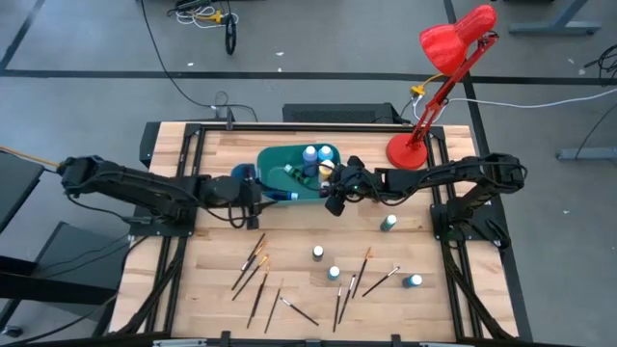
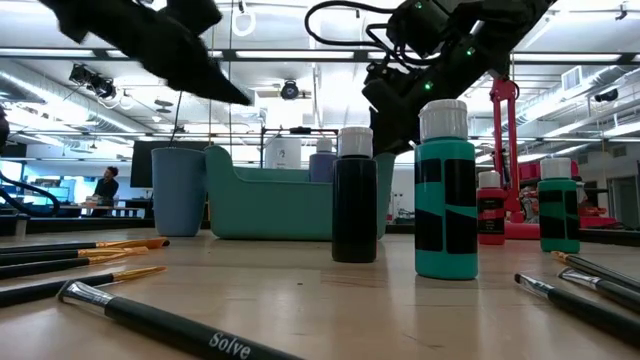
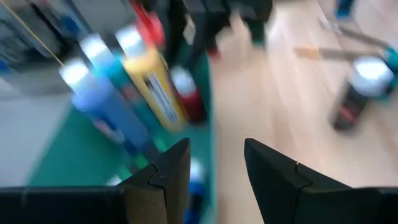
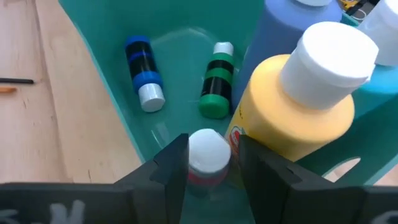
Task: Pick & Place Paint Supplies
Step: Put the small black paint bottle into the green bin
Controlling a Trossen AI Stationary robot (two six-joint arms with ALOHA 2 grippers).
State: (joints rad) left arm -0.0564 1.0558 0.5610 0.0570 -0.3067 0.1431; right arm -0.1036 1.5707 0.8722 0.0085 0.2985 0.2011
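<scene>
left gripper [image 1: 258, 193] sits at the near-left corner of the teal bin [image 1: 280, 164], just beside the small blue cup [image 1: 241, 173]. its fingers are spread with nothing between them in the left wrist view; that view is smeared, so i read it as mid-move, not a settled pose.

in the bin i see a big yellow bottle [image 4: 292, 118] and a tall blue one [image 4: 280, 31] standing, plus two small bottles lying on the floor: a blue one [image 4: 144, 73] and a green one [image 4: 217, 81].

right gripper [image 1: 335, 188] is over the bin's right end. right wrist view shows a small pale-capped red bottle [image 4: 205, 158] between its fingers, over the bin floor next to the yellow bottle. fingers look to be pinching it, though i can't confirm contact on both sides.

so the step in hand is a drop: right arm placing a bottle in the bin. next move, i judge: spread the fingers, lift clear without knocking the standing yellow bottle.

still on the table: five small bottles, red one under the right arm, then a green one, then white-capped ones [image 1: 317, 253], [image 1: 334, 274], [image 1: 415, 281]. brushes [image 1: 258, 289] are scattered along the near edge, none in the bin that i can see. roughly halfway on bottles, brushes not started.

red desk lamp [image 1: 424, 106] stands at far right, clear of the work.
</scene>
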